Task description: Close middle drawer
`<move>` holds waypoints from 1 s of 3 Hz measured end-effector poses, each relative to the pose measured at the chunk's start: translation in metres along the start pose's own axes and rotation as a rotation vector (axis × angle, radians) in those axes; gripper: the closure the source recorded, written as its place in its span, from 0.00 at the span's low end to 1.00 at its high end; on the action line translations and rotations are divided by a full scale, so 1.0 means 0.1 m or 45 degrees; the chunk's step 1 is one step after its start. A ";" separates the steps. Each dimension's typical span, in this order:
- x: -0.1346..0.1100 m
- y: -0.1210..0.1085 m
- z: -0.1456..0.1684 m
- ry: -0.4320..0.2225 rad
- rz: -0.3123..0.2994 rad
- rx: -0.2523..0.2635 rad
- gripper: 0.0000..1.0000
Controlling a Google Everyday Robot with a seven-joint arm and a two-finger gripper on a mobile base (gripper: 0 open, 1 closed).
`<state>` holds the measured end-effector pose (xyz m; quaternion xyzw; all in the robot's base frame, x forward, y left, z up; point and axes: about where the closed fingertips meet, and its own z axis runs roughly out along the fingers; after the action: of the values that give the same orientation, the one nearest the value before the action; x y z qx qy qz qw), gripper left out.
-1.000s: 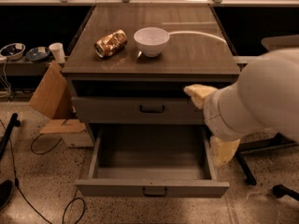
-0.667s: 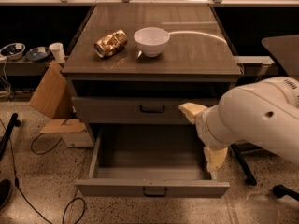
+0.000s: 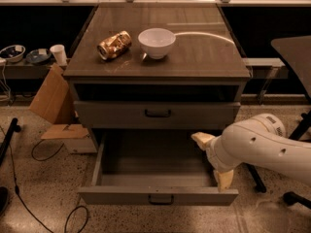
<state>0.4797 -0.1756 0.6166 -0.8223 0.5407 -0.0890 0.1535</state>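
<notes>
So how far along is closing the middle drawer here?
Nothing done yet: the middle drawer is pulled far out, box empty. In hand: the gripper, fingers spread, sits at the drawer's right side near the front. Left: push the front in flush with the closed drawer above.

The arm [image 3: 265, 147] is a thick, smooth, off-white shell, rounded like a fat tube. A few small dark dots, perhaps screw holes, are spaced along its side behind the gripper. Further back from the gripper the shell swells into a rounded joint cap of the same pale colour. The gripper [image 3: 210, 162], over the right side of the open middle drawer [image 3: 155, 196], has two blunt, wedge-shaped, yellowish-cream fingers [image 3: 203, 140] standing apart either side of the white wrist.
</notes>
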 end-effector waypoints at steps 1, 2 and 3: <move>0.20 0.31 0.46 -0.008 0.056 -0.057 0.00; 0.45 0.70 0.79 -0.028 0.148 -0.096 0.01; 0.60 0.90 0.79 -0.045 0.207 -0.078 0.23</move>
<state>0.4505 -0.2512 0.5097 -0.7814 0.6054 -0.0453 0.1445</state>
